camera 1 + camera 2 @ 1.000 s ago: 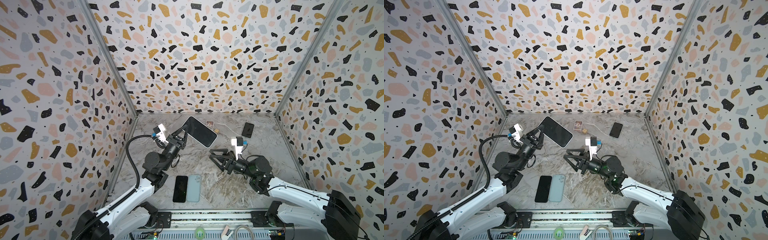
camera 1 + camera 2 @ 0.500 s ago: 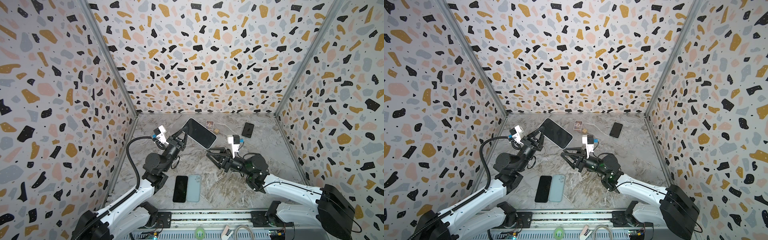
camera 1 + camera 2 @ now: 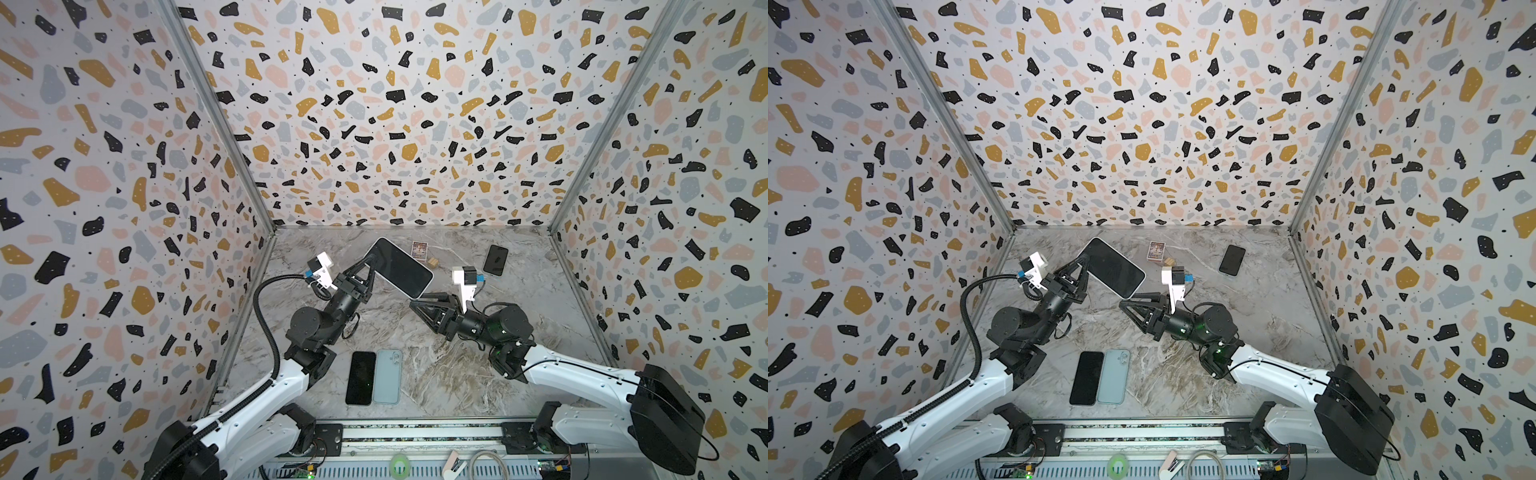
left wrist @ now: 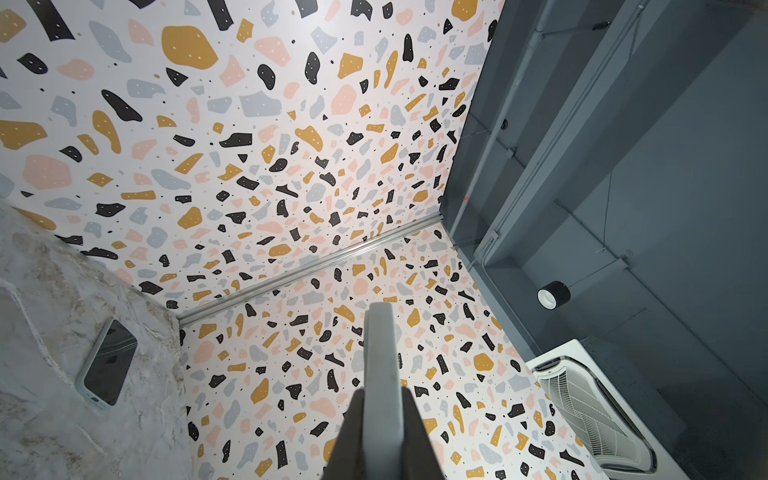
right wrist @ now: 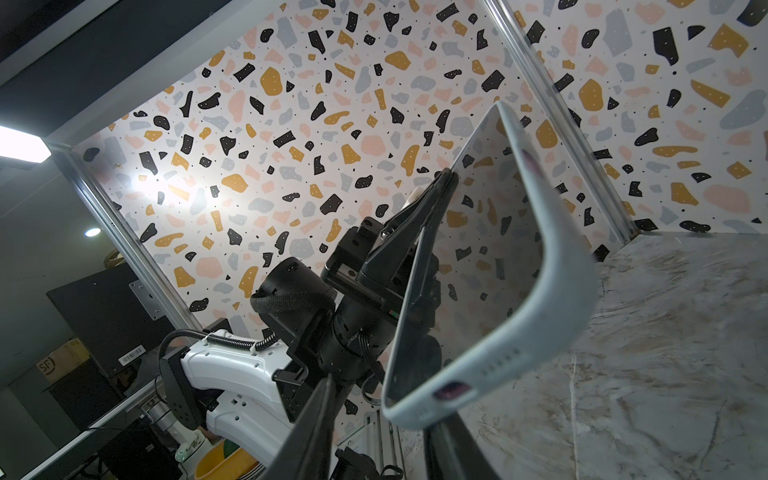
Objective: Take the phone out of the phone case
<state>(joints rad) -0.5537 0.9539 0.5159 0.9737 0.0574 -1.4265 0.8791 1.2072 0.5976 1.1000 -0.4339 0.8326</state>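
in both top views left jaws clench the phone by its edge, tilted above the surface; right jaws parted around its corner. left wrist: jaws pinch the case edge. right wrist: corner between parted jaws.

— What lay on the marble tabletop?
— Toward 7 o'clock, a black phone lay screen up, touching a pale blue one lying camera side up.
— And farther back?
— A small card box sat at 12, with a wooden cube just beside it. A cased phone lay at 1.
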